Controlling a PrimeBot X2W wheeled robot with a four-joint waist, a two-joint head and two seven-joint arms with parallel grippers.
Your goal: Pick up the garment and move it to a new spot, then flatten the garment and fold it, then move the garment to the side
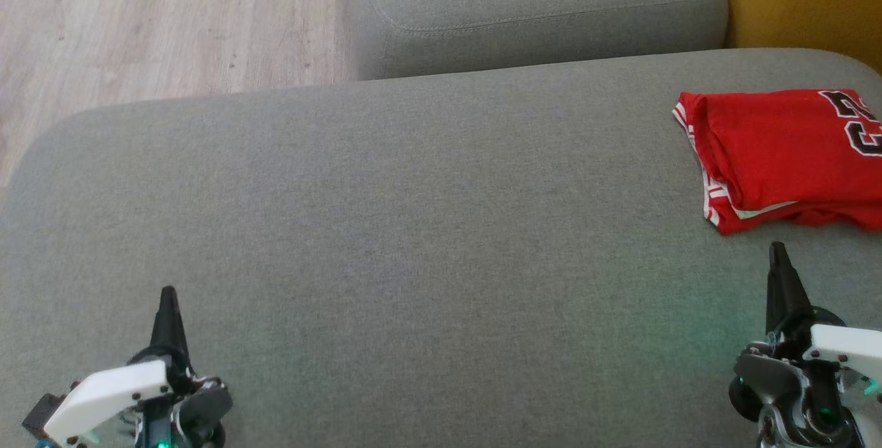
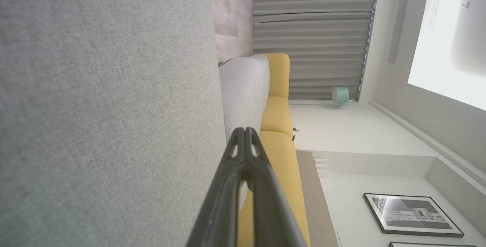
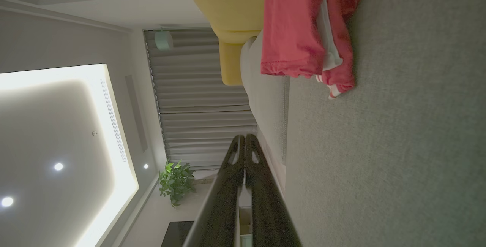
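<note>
Head view, left to right. Wood floor (image 1: 138, 21) at upper left. Left gripper (image 1: 168, 295) low at the left over the grey seat cushion (image 1: 413, 193): fingers pressed together, nothing between them. The left wrist view confirms this, with the tips (image 2: 246, 130) meeting and no cloth caught. The middle of the cushion is bare.

Far right: the red jersey (image 1: 785, 151) lies folded on the seat and is cut off by the frame edge. Black lettering faces up, and red-and-white striped trim shows along its left edge and near corner. Right gripper (image 1: 778, 249) sits just short of the jersey's near edge, apart from it and clenched empty. In the right wrist view the closed tips (image 3: 243, 136) point past the jersey (image 3: 292, 30), whose stacked layers and hem are visible.

Judgement: the jersey appears already folded and set to the side, so the task looks near its end.

Handling (judgement):
- Light, thin, limp fabric with no stiffness, probably somewhat slick.
- Lifted by the top layer alone, it would likely open out.
- Best hold: pinch through all layers at the folded left edge or the near striped corner, ideally at two points.
- Sliding it on the cushion risks bunching.
</note>
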